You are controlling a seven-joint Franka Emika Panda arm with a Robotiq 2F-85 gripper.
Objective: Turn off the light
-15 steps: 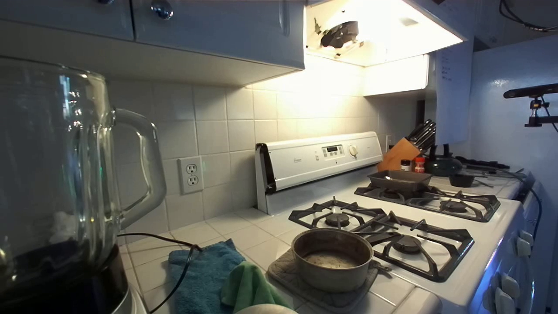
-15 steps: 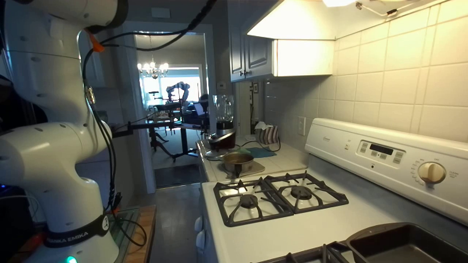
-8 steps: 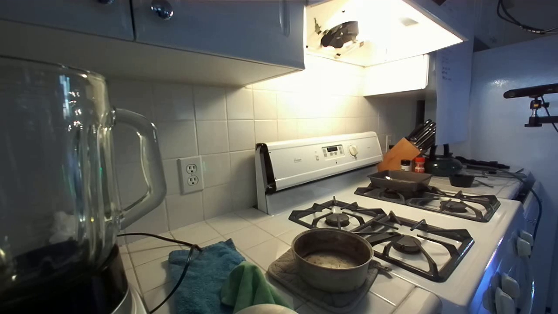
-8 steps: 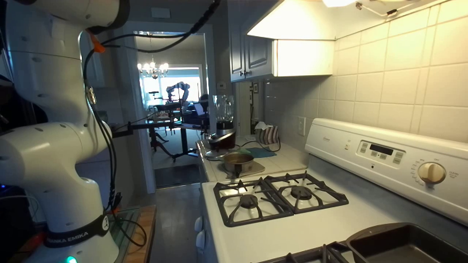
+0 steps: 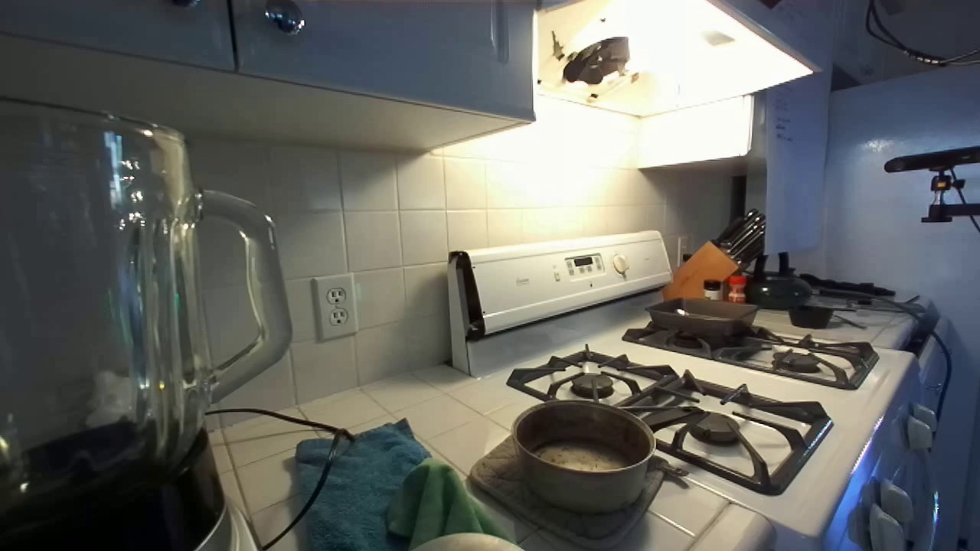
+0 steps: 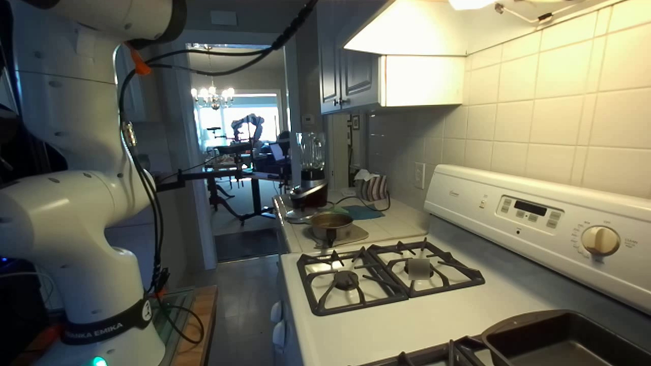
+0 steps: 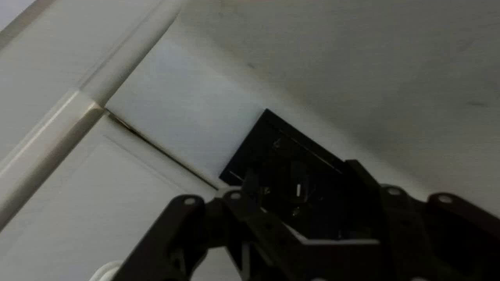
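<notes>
The hood light [image 6: 470,4] is lit and brightens the tiles in both exterior views. The range hood [image 5: 681,57] glows underneath. In the wrist view a black panel [image 7: 273,134] is set in a pale surface. It holds a dark knob or switch with a white mark [image 7: 299,190]; its exact shape is too dark to tell. My gripper [image 7: 302,175] is open, its fingers on either side of this knob area. Whether they touch the panel cannot be told. The gripper is out of view in one exterior view; the arm [image 6: 86,203] stands in an exterior view.
A stove [image 6: 396,330] with burner grates stands under the hood. A pot [image 5: 583,459] sits on a trivet, and a baking pan [image 6: 564,340] is on the grates. A blender [image 5: 115,306] and towels [image 5: 360,490] are on the counter. Cabinets [image 6: 351,76] flank the hood.
The upper arm and its cable have shifted slightly right in an exterior view. The cable at the upper right of an exterior view has moved a little down and left. The light stays lit.
</notes>
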